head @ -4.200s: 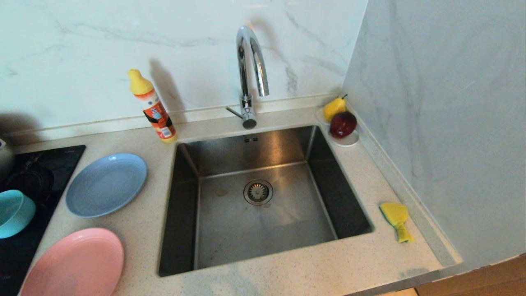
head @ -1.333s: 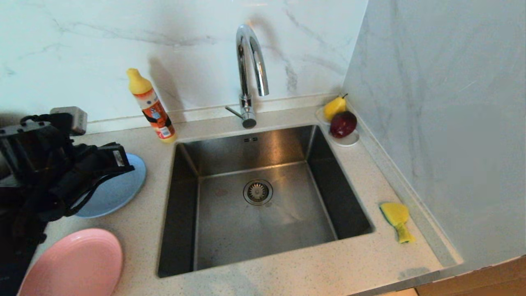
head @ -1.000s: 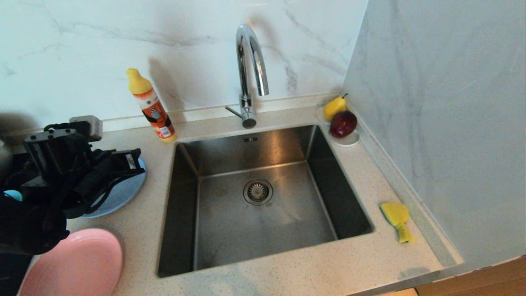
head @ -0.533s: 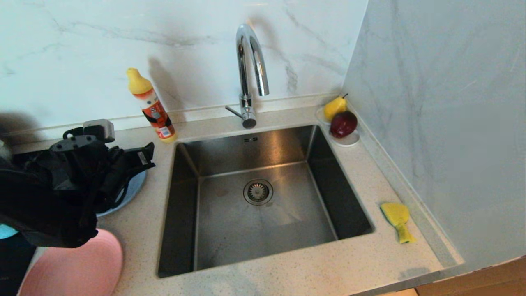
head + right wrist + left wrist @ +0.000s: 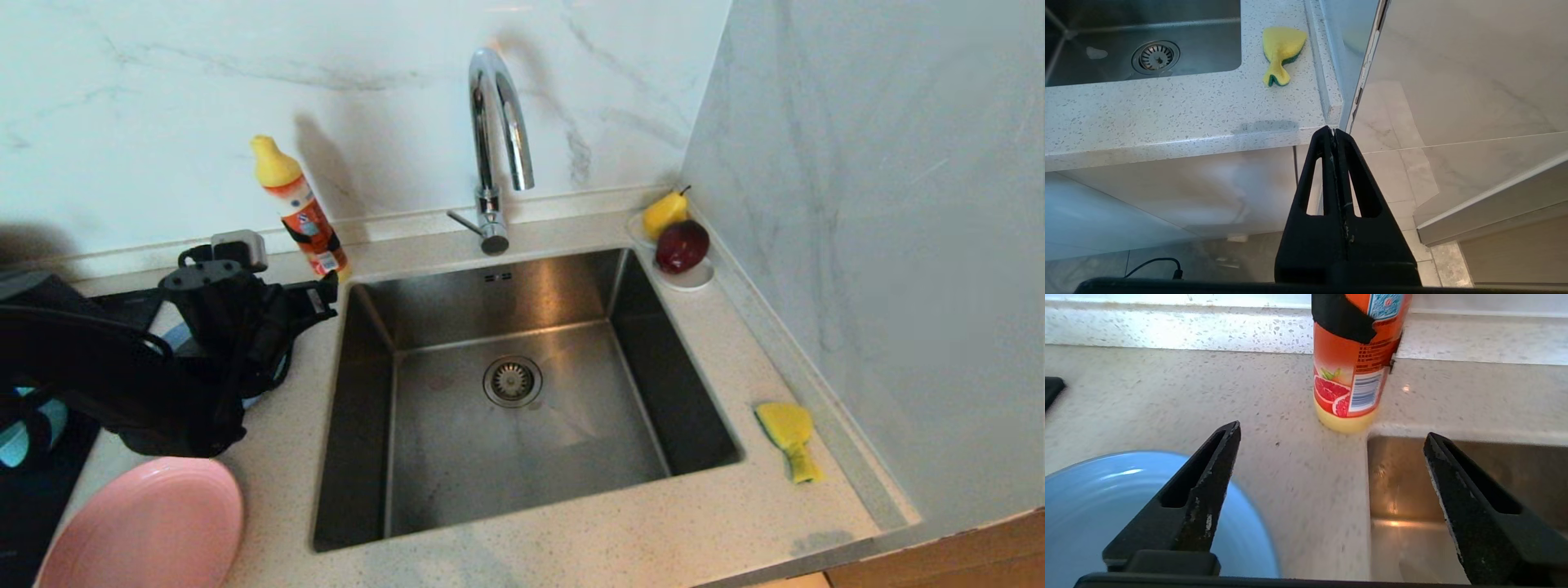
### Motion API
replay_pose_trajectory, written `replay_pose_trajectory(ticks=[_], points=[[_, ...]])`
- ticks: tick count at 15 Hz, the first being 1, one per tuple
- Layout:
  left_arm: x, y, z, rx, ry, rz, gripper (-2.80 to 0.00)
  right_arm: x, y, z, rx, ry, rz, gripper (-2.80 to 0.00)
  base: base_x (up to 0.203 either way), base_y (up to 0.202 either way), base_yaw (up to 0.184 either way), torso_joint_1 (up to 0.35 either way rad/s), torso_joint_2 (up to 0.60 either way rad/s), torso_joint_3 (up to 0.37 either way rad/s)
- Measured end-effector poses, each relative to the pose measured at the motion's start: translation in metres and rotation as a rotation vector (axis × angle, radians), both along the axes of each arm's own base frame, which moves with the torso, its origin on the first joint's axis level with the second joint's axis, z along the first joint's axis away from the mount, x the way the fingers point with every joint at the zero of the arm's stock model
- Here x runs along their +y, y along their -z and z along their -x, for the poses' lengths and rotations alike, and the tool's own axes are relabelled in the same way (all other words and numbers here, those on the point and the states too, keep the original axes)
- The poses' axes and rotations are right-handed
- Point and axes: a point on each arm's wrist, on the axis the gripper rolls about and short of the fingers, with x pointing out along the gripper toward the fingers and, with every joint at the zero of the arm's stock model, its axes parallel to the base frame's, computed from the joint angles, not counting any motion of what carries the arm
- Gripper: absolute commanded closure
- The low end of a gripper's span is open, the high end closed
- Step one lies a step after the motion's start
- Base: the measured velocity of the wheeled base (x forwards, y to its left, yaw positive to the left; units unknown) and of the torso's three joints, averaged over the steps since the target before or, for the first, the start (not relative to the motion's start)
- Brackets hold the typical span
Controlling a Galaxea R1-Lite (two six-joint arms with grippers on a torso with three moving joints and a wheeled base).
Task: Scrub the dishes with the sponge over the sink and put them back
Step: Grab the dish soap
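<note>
Head view shows the sink at centre, with the left gripper at its 9 o'clock, fingers spread wide and empty over the blue plate near the bottle. Pink plate lies at 8 o'clock, bowl at far 9, sponge at 4. Right gripper hangs higher than the counter, fingers pressed together.
</note>
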Motion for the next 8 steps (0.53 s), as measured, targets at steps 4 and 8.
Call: replay_pose_trajectory(ticks=[4,8], points=[[-0.001,0.006,-0.025,-0.032,-0.031,0.005,-2.8,0.0,0.0,0.0,0.0,0.0,0.0,0.0,0.0,0.0,0.0,0.0,0.0,0.0],[0.0,0.007,-0.049,-0.066,-0.062,0.01,-2.8,0.0,0.0,0.0,0.0,0.0,0.0,0.0,0.0,0.0,0.0,0.0,0.0,0.0]])
